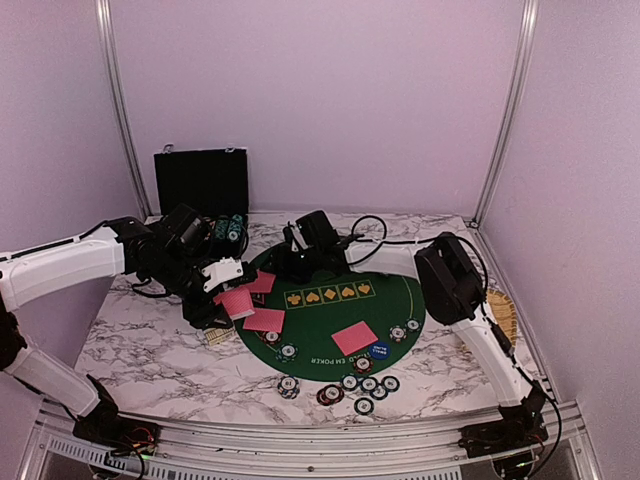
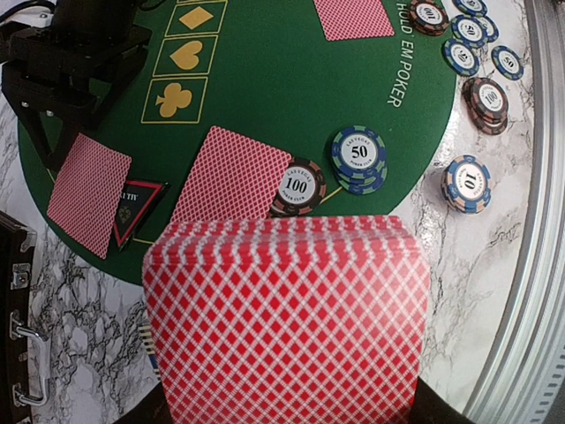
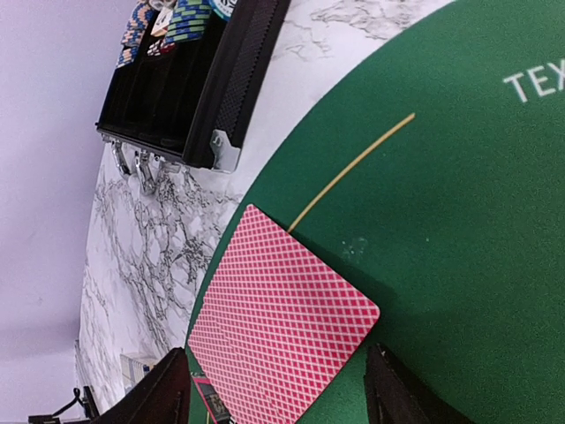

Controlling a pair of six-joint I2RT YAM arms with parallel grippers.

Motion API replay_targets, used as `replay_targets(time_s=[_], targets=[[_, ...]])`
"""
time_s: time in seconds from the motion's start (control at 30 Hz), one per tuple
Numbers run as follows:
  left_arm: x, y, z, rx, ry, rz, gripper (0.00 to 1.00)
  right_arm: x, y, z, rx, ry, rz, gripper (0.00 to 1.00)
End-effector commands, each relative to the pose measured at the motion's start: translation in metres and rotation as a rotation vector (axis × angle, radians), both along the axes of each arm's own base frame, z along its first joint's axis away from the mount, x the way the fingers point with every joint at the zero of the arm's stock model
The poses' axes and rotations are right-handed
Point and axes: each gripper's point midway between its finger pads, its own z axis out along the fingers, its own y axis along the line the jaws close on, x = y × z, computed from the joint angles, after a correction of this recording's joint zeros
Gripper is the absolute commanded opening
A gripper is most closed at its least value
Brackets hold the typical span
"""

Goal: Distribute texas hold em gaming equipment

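My left gripper [image 1: 222, 288] is shut on a deck of red-backed playing cards [image 2: 287, 318], held over the left edge of the green poker mat [image 1: 330, 312]; the deck hides its fingers. My right gripper [image 3: 278, 389] is open just over the mat's far left. One red-backed card [image 3: 282, 322] lies flat on the felt between its fingers [image 3: 163, 393]. Another card [image 2: 231, 174] and a third [image 2: 353, 18] also lie on the mat. A red-black triangular marker [image 2: 137, 208] sits beside the far-left card. A 100 chip [image 2: 298, 186] and a 50 chip stack [image 2: 358, 155] rest on the mat.
The open black chip case [image 3: 185, 79] stands at the back left with chips in it. Several chip stacks [image 1: 365, 385] lie along the marble table's front, off the mat. A blue marker [image 1: 379, 351] sits near the front card. A wicker basket [image 1: 505, 310] shows behind the right arm.
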Motion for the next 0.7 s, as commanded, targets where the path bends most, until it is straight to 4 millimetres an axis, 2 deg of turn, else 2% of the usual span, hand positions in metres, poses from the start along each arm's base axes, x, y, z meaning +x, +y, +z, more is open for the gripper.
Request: replay_targets(time_s=[0.0,0.2,0.3,0.4,0.67], targets=[[-0.006,-0.001,0.007,-0.029,0.002,-0.009,0.00,0.005,-0.009,0.049,-0.016,-0.084,0.000,0.69],[-0.006,-0.001,0.008,-0.029,0.002,-0.006,0.00,-0.011,-0.030,0.049,-0.077,-0.085,0.001,0.76],[-0.005,-0.001,0.008,-0.028,0.003,-0.005,0.00,-0.030,-0.042,0.042,-0.074,-0.055,0.020,0.78],[-0.005,-0.001,0.007,-0.028,0.004,-0.007,0.00,-0.052,-0.047,0.045,-0.024,-0.020,0.061,0.80],[-0.004,-0.002,0.007,-0.026,0.003,-0.009,0.00,-0.113,-0.055,0.035,0.144,0.130,0.148,0.79]])
